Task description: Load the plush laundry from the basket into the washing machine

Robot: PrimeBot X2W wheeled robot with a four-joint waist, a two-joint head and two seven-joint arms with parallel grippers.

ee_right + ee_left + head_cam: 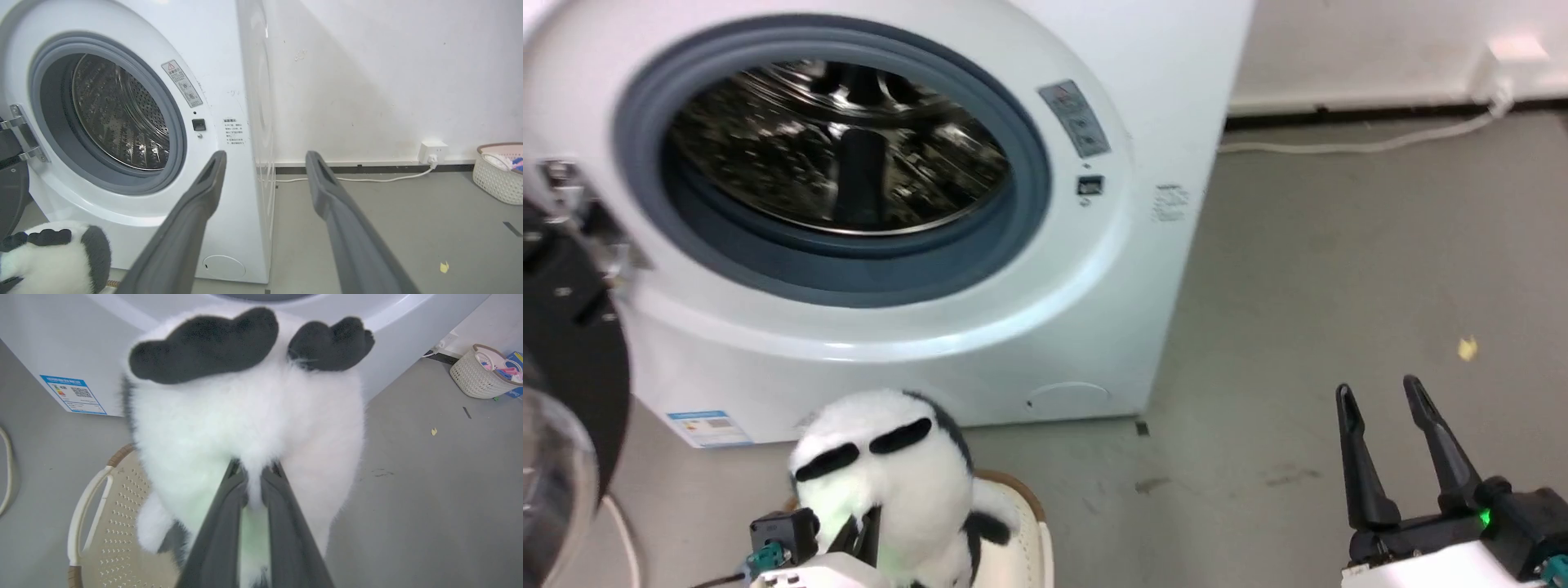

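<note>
- Plush laundry (886,482), a fluffy white panda toy with black ears, is in front of the washing machine (1045,327), below its round opening and over the basket (1036,523).
- On the white fur of the toy the left gripper (255,470) is closed narrow, and a tuft of fur is pressed between its two dark fingers.
- In the left wrist view the cream perforated inside of the basket and its brown woven rim lie under the toy and to its left. I cannot tell if the lower part of the toy touches the basket.
- On the grey floor (1339,269) the basket stands just beside the front of the machine.
- At the left edge of the head view the black-rimmed door (564,384) is swung open, so the grey gasket (1021,237) and the perforated steel drum (841,147) are uncovered.
- At the lower right of the head view the right gripper (1378,388) is well apart from the toy, its fingers spread wide and free, above the floor.
- Near the wall a second basket (496,183), white, holds coloured things, well apart from the machine.
- Along the foot of the wall a white cable (1339,147) runs to a socket (433,149).
- On the floor near the right gripper lies a small yellow scrap (1467,349).
</note>
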